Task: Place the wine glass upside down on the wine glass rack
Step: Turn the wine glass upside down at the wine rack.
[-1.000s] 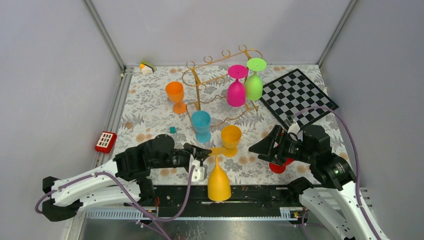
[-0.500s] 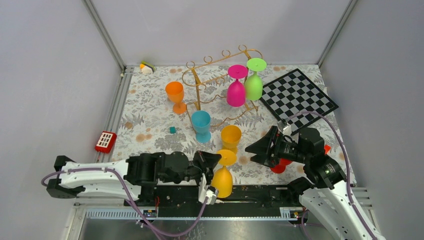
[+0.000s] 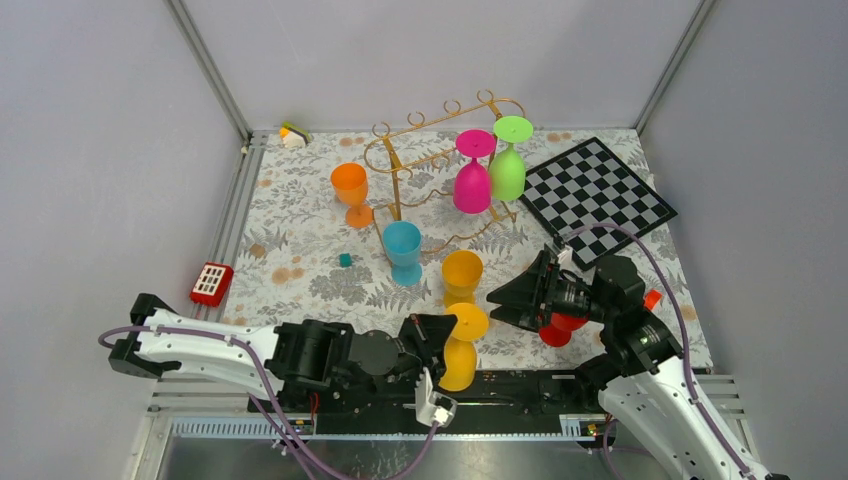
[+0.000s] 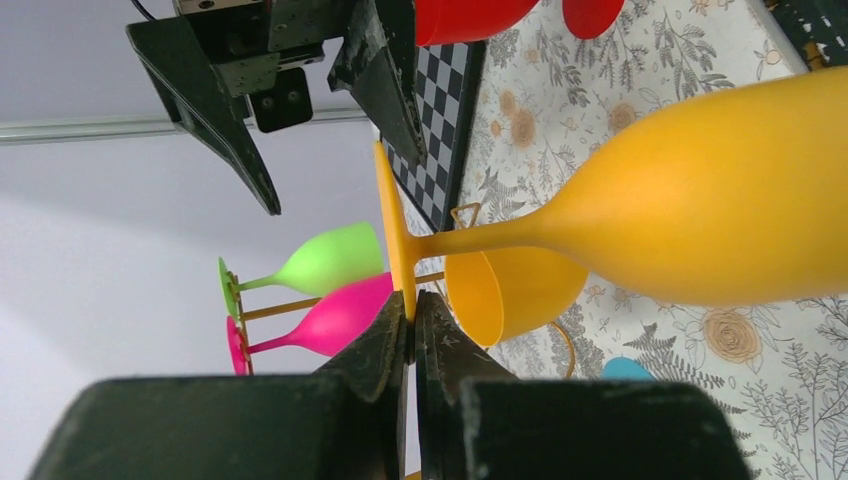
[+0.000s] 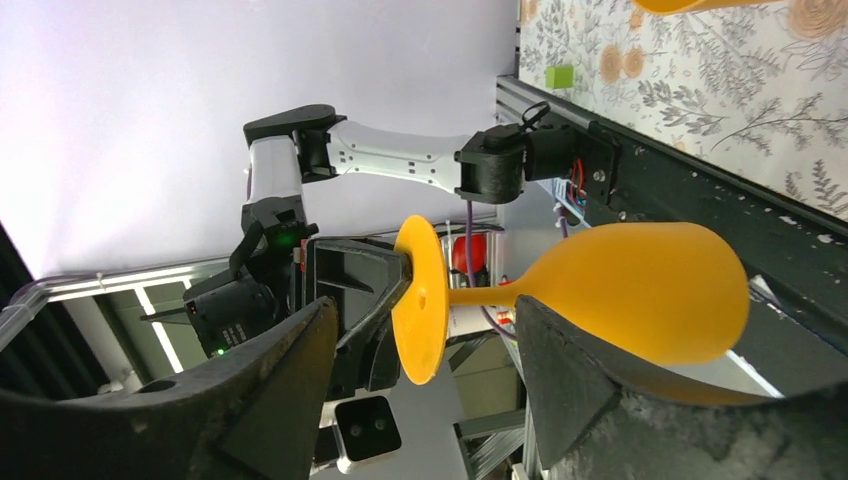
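My left gripper (image 3: 437, 332) (image 4: 412, 300) is shut on the rim of the foot of a yellow-orange wine glass (image 3: 458, 358) (image 4: 700, 200), held upside down above the table's near edge. My right gripper (image 3: 500, 298) (image 5: 428, 310) faces it, open. Its two fingertips are just short of the glass's foot (image 5: 420, 300). The gold wire wine glass rack (image 3: 440, 122) (image 4: 290, 305) stands at the back, with a pink glass (image 3: 472, 185) and a green glass (image 3: 508, 170) hanging upside down on it.
Upright on the floral mat stand an orange glass (image 3: 350, 190), a blue glass (image 3: 403, 250) and a yellow glass (image 3: 462, 272). A red glass (image 3: 560, 328) sits under my right arm. A checkerboard (image 3: 595, 190) lies back right, a red block (image 3: 211, 283) at the left edge.
My left arm has carried the yellow-orange glass rightward and turned it a little. My right gripper has come left towards the foot, its jaws narrowing.
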### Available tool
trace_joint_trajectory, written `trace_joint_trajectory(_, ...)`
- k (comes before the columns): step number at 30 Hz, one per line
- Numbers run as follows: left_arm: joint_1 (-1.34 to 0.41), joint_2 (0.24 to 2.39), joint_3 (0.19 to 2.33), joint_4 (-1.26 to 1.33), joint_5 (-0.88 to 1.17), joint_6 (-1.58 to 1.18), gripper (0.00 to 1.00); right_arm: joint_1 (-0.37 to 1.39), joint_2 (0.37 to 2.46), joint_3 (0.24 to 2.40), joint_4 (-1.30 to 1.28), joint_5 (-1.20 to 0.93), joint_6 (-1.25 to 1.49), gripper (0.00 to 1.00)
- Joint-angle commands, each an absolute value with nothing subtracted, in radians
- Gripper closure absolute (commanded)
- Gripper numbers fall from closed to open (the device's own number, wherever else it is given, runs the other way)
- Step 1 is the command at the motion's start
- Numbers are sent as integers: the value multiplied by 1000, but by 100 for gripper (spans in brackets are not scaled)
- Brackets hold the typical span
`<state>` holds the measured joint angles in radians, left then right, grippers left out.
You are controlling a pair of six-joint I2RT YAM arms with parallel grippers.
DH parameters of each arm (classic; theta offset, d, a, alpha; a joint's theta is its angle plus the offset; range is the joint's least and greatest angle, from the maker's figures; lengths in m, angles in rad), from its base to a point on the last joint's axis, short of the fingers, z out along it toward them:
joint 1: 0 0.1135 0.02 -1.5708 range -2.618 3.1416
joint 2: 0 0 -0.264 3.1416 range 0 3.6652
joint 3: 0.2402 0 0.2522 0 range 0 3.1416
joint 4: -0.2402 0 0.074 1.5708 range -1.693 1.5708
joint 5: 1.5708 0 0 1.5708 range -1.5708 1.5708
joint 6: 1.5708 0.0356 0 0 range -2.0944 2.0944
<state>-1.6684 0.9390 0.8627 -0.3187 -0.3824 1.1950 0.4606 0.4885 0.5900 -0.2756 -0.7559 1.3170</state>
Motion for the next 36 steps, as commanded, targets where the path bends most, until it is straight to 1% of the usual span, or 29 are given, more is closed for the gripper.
trace_joint_trajectory(1, -1685, 960, 934, -223, -466, 1224, 100, 489, 500, 578, -181, -801, 1368, 30)
trace_joint_trajectory(3, -1687, 970, 941, -217, -477, 1231, 100, 500, 505, 570, -176, -800, 1371, 36)
trace_joint_trajectory(5, -1687, 977, 945, -209, -480, 1232, 100, 513, 503, 555, -147, -797, 1391, 39)
trace_joint_trajectory(6, -1687, 980, 946, -206, -482, 1232, 100, 520, 505, 548, -129, -798, 1405, 43)
trace_joint_trajectory(11, -1690, 992, 948, -203, -486, 1225, 100, 560, 512, 538, -79, -783, 1436, 50)
trace_joint_trajectory(14, -1690, 994, 945, -202, -486, 1223, 100, 580, 515, 533, -46, -768, 1460, 57)
trace_joint_trajectory(20, -1691, 1002, 944, -200, -492, 1218, 100, 605, 542, 516, 20, -769, 1485, 63)
trace_joint_trajectory(25, -1692, 1009, 939, -196, -495, 1211, 100, 627, 556, 501, 51, -760, 1493, 78)
trace_joint_trajectory(29, -1692, 1014, 936, -194, -491, 1208, 100, 631, 558, 493, 61, -752, 1499, 98)
trace_joint_trajectory(30, -1692, 1015, 937, -194, -493, 1209, 100, 632, 559, 494, 62, -750, 1499, 100)
trace_joint_trajectory(33, -1692, 1014, 935, -195, -501, 1207, 100, 632, 565, 492, 57, -749, 1488, 100)
trace_joint_trajectory(34, -1692, 1014, 933, -195, -504, 1204, 98, 632, 568, 490, 56, -751, 1483, 100)
trace_joint_trajectory(35, -1692, 1013, 928, -194, -509, 1200, 94, 631, 572, 490, 53, -753, 1476, 100)
trace_joint_trajectory(36, -1692, 1011, 923, -189, -514, 1193, 85, 632, 575, 488, 51, -756, 1470, 100)
